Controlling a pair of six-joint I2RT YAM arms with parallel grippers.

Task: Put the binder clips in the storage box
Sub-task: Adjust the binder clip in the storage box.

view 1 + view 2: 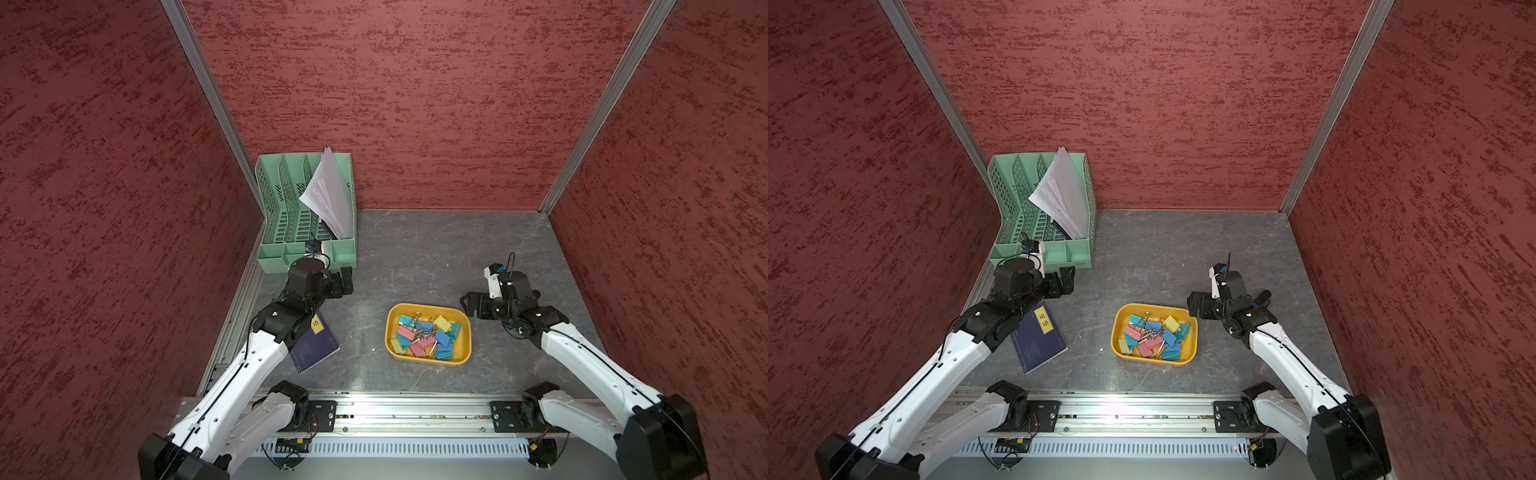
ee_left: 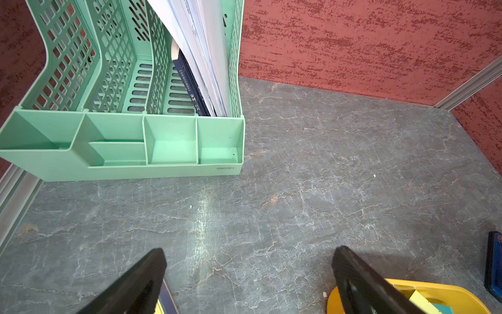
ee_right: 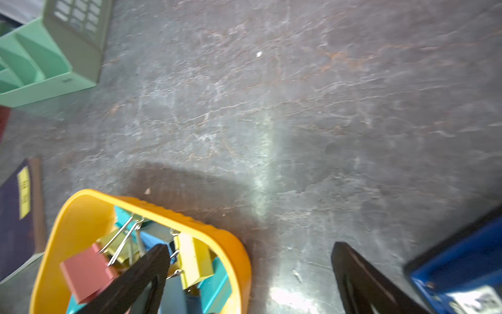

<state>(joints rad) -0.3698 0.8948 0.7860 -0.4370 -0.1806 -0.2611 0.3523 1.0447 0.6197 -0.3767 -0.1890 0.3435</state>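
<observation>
Binder clips (image 1: pixel 428 336) (pink, blue, teal, yellow, wire handles tangled) all lie piled inside the storage box (image 1: pixel 428 308), which sits mid-worktop (image 1: pixel 415 257), nearer the right arm. No stray clip shows on the worktop in any view, so the task reads as done or v. near done.

Right pincer (image 1: pixel 471 305) hovers just beside the box's far corner, jaws spread wide, nothing between them. In the right wrist view one finger (image 3: pixel 141 271) crosses in front of the clips and the other is over bare worktop – looks like a post-release pose, not a grasp.

Left pincer (image 1: pixel 347 280) is also spread + empty, high over bare worktop just in front of the mint file organizer (image 1: pixel 274 195), well apart from the box – prob. parked out of the way.

Organizer holds papers (image 1: pixel 328 191) in the slot nearest open worktop; front trays look empty. Dark blue notebook (image 1: pixel 316 349) lies flat, partly under the left arm. Blue-and-black stapler (image 1: pixel 1262 297) is just beside the right pincer, on the side away from the box. Not a task item, so it's left alone.
</observation>
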